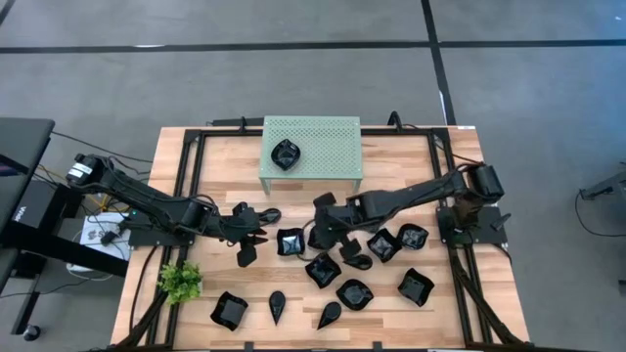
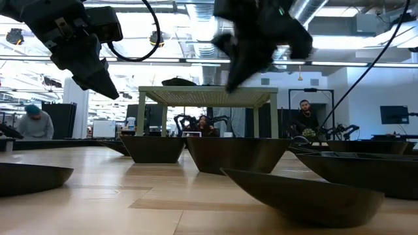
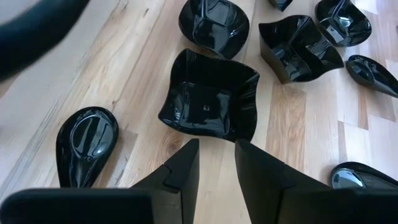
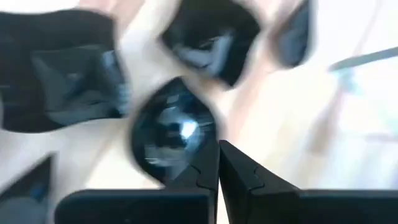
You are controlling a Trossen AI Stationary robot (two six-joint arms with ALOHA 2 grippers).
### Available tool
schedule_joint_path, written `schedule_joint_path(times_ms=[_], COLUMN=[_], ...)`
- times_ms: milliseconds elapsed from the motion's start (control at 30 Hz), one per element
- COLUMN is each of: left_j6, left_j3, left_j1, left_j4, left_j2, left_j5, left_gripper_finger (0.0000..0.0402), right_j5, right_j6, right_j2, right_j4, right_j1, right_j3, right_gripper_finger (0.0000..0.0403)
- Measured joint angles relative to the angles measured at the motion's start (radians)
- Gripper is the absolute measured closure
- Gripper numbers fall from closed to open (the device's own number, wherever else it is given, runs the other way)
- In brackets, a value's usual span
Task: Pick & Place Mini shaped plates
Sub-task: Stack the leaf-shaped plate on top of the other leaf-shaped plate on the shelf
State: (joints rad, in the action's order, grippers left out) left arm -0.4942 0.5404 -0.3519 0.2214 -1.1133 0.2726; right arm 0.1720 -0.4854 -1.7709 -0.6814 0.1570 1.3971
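Note:
Several glossy black mini plates lie on the wooden table's near half, among them a wavy square [image 1: 290, 242] [image 3: 208, 102] and a teardrop [image 3: 87, 140]. One more plate [image 1: 285, 154] rests on top of the mint rack. My left gripper [image 1: 252, 235] [image 3: 216, 163] hovers open above the table, its fingers pointing at the wavy square and clear of it. My right gripper [image 1: 323, 217] [image 4: 219, 165] is raised over the cluster and shut, empty, above a pointed round plate [image 4: 173, 130]. In the low view both grippers, left [image 2: 108, 88] and right [image 2: 234, 81], stand well above the tabletop. My right gripper holds nothing between the two fingers. The plate still lies on the table among the other plates. The right wrist view is blurred.
The mint perforated rack [image 1: 311, 147] stands at the table's far middle. A small green plant [image 1: 180, 282] sits near the left near corner. Black frame rails [image 1: 192, 166] run along the table's edges. People sit in the room beyond the table [image 2: 304, 114].

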Motion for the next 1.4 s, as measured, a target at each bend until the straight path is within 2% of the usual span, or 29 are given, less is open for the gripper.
schedule_joint_path(times_ms=[100,233,333,533,800,933,1100,1233,1400], left_j6=[0.0,0.0,0.0,0.0,0.0,0.0,0.0,0.0,0.0], left_j3=[0.0,0.0,0.0,0.0,0.0,0.0,0.0,0.0,0.0], left_j1=[0.0,0.0,0.0,0.0,0.0,0.0,0.0,0.0,0.0], left_j4=[-0.002,-0.003,-0.003,-0.003,-0.006,-0.006,-0.006,-0.006,-0.006], left_j2=[0.0,0.0,0.0,0.0,0.0,0.0,0.0,0.0,0.0], left_j5=[0.0,0.0,0.0,0.0,0.0,0.0,0.0,0.0,0.0], left_gripper_finger=[0.0298,0.0298,0.0298,0.0298,0.0298,0.0298,0.0298,0.0298,0.0298], right_j5=[0.022,-0.16,-0.213,-0.221,-0.079,-0.009,-0.013,-0.019,-0.102], right_j6=[-0.037,0.052,0.145,0.168,0.104,0.094,0.092,0.076,0.03], right_j2=[0.012,0.009,-0.037,-0.181,-0.301,-0.312,-0.31,-0.312,-0.307], right_j4=[-0.083,-0.092,-0.179,-0.215,-0.218,-0.21,-0.19,-0.194,-0.203], right_j1=[-0.002,-0.023,-0.027,0.006,0.045,0.045,0.031,0.024,0.008], right_j3=[0.089,0.105,0.104,0.103,0.103,0.103,0.103,0.103,0.105], right_gripper_finger=[0.04,0.0399,0.0391,0.0332,0.0236,0.0215,0.0241,0.03,0.0386])
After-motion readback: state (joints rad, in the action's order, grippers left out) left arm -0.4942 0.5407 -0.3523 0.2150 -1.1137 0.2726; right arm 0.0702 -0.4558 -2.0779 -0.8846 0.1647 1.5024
